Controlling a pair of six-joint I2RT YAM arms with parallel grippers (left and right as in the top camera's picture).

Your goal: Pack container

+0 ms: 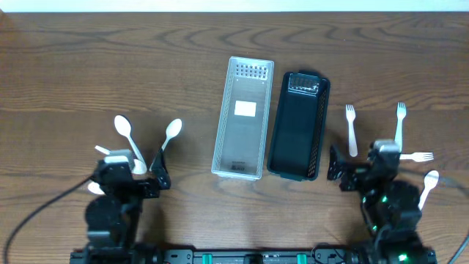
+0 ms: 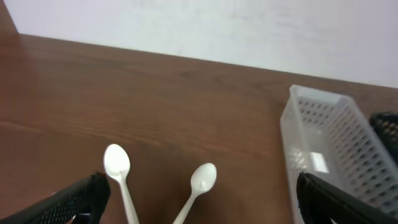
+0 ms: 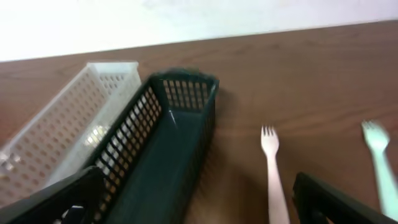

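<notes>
On my left, the left gripper (image 1: 133, 167) hovers well above the table (image 1: 66, 73). Its fingers (image 2: 68, 202) are spread wide with nothing between them. Two white spoons lie just ahead of it, bowls pointing away: the outer spoon (image 1: 123, 130) and the inner spoon (image 1: 171, 133), with their handles converging towards the gripper. I can see more white cutlery partly hidden under the arm, but I can't tell what it is.

In the middle, the clear container (image 1: 243, 117) and the dark container (image 1: 299, 125) lie side by side, open tops up, long edges close together.

Further right, the right gripper (image 1: 365, 165) is likewise spread wide and grips nothing. Ahead of it the near fork (image 1: 351, 128) lies just beside the dark container, and the second fork (image 1: 400, 121) lies further out, both with tines pointing away. A third fork (image 1: 418, 156) lies crosswise by the arm, and a lone spoon (image 1: 429, 187) sits at the far right.
</notes>
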